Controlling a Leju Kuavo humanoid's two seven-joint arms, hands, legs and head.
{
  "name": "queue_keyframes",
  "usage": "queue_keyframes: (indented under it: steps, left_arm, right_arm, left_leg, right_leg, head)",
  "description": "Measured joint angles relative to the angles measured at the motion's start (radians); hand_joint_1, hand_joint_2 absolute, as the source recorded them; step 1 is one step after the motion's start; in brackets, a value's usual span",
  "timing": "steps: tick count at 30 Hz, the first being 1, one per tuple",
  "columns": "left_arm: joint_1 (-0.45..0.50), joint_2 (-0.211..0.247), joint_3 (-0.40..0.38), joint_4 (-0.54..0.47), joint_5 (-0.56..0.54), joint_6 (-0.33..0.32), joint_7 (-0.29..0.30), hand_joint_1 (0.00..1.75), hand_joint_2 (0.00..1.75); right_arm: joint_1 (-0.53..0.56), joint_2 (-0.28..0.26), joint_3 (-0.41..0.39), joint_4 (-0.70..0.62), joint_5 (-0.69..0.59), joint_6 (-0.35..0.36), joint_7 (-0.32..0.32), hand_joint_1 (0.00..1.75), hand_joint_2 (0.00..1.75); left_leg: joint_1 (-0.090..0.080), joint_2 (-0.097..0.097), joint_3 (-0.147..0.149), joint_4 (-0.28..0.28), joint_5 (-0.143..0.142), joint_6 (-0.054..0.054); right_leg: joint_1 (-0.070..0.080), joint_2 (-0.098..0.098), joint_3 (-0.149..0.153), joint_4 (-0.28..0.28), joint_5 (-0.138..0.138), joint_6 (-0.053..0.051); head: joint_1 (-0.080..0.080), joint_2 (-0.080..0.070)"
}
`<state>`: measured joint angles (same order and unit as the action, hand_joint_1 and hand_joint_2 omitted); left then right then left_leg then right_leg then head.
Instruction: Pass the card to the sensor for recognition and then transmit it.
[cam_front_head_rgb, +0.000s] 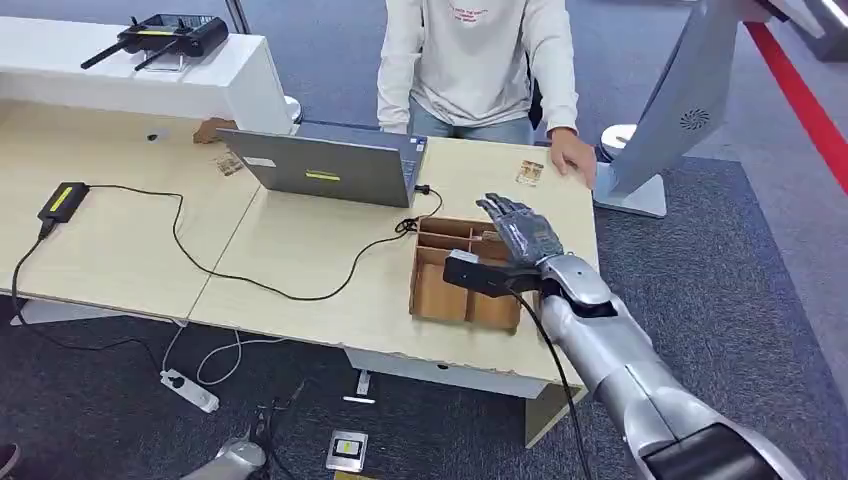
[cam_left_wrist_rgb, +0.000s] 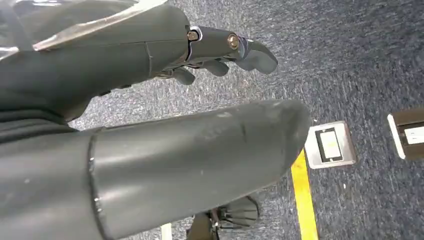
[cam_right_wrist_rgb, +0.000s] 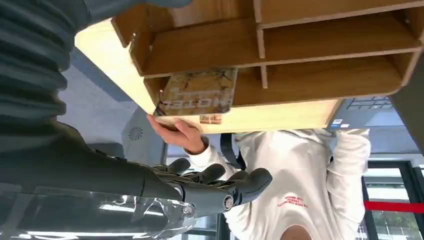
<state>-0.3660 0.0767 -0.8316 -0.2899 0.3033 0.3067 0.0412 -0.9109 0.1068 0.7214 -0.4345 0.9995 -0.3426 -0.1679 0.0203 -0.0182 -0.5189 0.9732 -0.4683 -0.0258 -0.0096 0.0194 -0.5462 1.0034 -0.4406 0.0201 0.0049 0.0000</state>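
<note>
With its fingers apart and holding nothing, the right hand hovers above the wooden organizer on the bench, so it should lower squarely onto the card lying in a compartment, clear of the dividers, before pinching

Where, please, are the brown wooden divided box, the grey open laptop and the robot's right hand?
brown wooden divided box (cam_front_head_rgb: 437, 290): head view, floor of a near compartment.
grey open laptop (cam_front_head_rgb: 320, 168): head view, back of its lid.
right hand (cam_front_head_rgb: 520, 228): head view, back of the hand.
</note>
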Motion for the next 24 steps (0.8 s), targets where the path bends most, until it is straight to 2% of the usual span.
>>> queue_keyframes:
  steps: [9,24]
  left_arm:
    - [0.001,0.000,0.007,0.001,0.006,-0.010,-0.001,0.00,0.00]
    - [0.002,0.000,0.016,0.003,-0.022,-0.009,-0.001,0.00,0.00]
  right_arm:
    - [-0.008,0.019,0.001,0.000,0.001,0.016,0.000,0.00,1.75]
    - [-0.009,0.007,0.001,0.014,0.007,0.039,0.061,0.00,1.75]
  left_leg:
    - [0.000,0.000,0.000,0.000,0.000,0.000]
    - [0.000,0.000,0.000,0.000,0.000,0.000]
  right_leg:
    - [0.000,0.000,0.000,0.000,0.000,0.000]
    - [0.000,0.000,0.000,0.000,0.000,0.000]
  head:
    - [0.000,0.000]
    - [0.000,0.000]
